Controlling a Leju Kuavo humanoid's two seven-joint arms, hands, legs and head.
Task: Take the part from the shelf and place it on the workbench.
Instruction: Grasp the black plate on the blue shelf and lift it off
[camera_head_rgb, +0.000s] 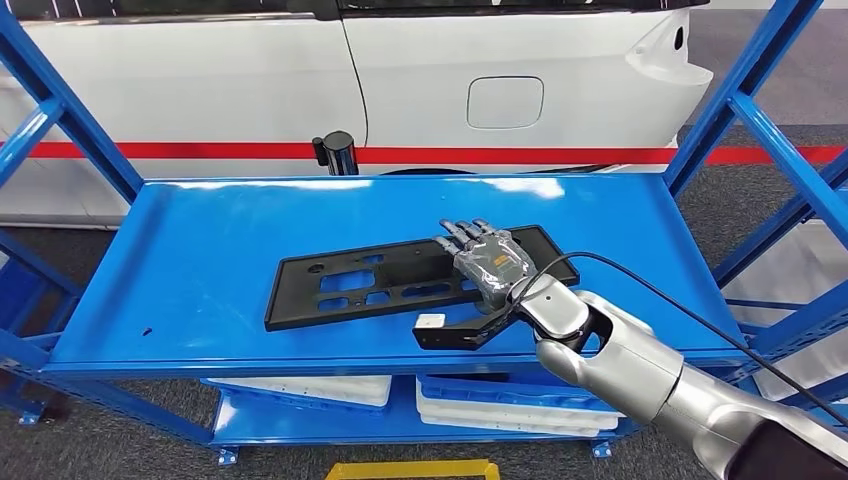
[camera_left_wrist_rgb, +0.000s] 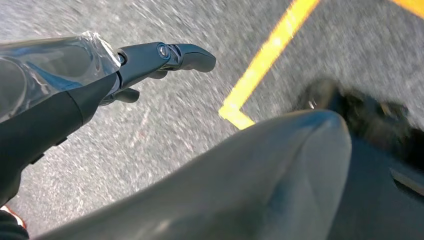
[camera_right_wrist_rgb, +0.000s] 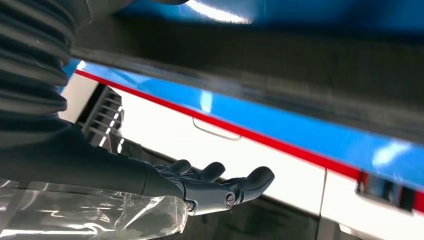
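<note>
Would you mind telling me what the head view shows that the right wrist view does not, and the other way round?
Only the head view shows the full length of the flat black part lying on the blue shelf, with the right hand over its right end. Only the right wrist view shows the fingers from the side, stretched out and apart. Both show the white car with its red stripe behind the shelf.

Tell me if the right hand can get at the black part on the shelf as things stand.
Probably yes. The right hand is already over the black part's right end on the blue shelf, fingers spread, and nothing stands between them. Whether it touches the part I cannot tell.
</note>
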